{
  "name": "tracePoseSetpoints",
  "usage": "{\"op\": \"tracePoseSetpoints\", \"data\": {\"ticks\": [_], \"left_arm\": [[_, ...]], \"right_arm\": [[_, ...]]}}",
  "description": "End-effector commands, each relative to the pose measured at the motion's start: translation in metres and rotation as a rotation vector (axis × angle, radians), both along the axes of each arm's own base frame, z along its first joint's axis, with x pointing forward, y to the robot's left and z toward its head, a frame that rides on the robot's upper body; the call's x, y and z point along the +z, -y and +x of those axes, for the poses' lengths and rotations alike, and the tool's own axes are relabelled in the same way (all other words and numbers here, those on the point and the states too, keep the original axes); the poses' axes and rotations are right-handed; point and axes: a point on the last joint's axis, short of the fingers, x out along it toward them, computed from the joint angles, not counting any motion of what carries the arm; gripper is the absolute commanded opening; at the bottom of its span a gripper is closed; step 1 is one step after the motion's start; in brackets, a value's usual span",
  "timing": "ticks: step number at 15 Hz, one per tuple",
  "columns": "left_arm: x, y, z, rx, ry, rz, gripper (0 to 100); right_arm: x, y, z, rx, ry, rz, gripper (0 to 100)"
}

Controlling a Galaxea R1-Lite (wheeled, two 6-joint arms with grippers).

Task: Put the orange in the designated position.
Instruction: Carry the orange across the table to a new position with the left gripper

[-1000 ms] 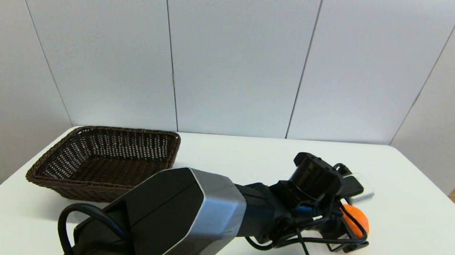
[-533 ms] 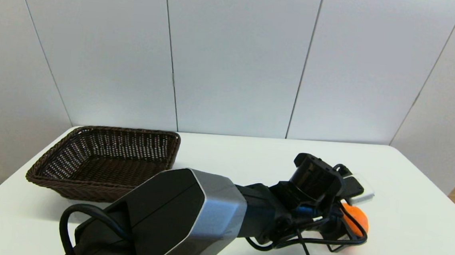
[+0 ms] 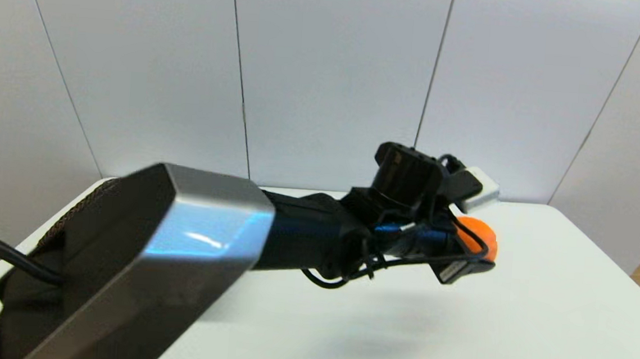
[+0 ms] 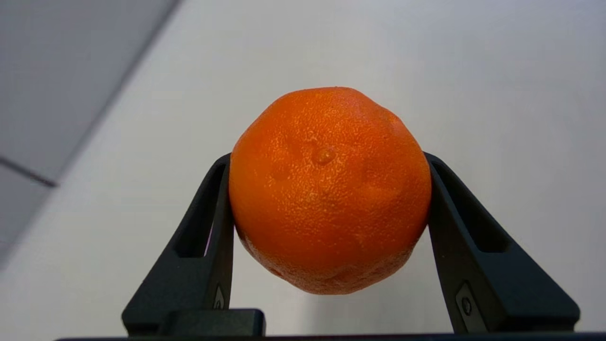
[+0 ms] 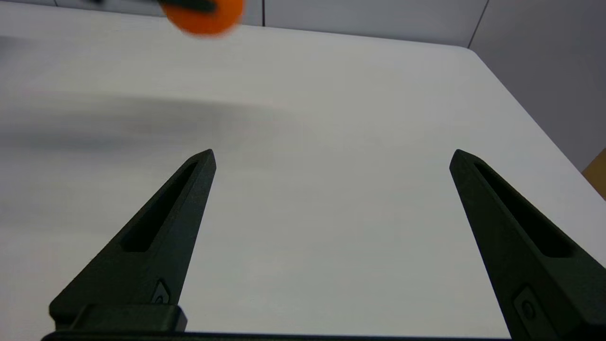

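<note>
Clamped from both sides between two black fingers [image 4: 215, 222] of the left gripper [image 4: 330, 189]: the orange [image 4: 330, 189], lifted clear above the white table [image 3: 542, 307]. Right gripper [image 5: 331, 156] low over the table's right part, fingers spread wide, grasping nothing. Behind the left arm, possibly a wicker basket [image 3: 78, 207], mostly hidden.

Black-and-silver arm [image 3: 192, 238], looped cables
</note>
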Motion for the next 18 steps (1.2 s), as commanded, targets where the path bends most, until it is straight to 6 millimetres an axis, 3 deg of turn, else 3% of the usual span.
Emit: {"op": "tracePoseSetpoints", "data": {"ticks": [1,4,8,14,18], "left_arm": [[0.092,-0.095,0.012,0.130,0.131,-0.028,0],[0.129,-0.174,0.022,0.231,0.216,0.010,0],[0.137,-0.247,0.035,0.301,0.234,0.104,0],[0.116,-0.322,0.060,0.383,0.224,0.270,0],[0.090,-0.353,0.079,0.379,0.194,0.363,0]], "right_arm": [[0.000,0.000,0.000,0.001,0.000,0.000,100],[0.000,0.000,0.000,0.001,-0.001,-0.002,100],[0.000,0.000,0.000,0.001,-0.001,0.000,100],[0.000,0.000,0.000,0.001,-0.001,-0.002,100],[0.000,0.000,0.000,0.001,0.000,-0.002,100]]}}
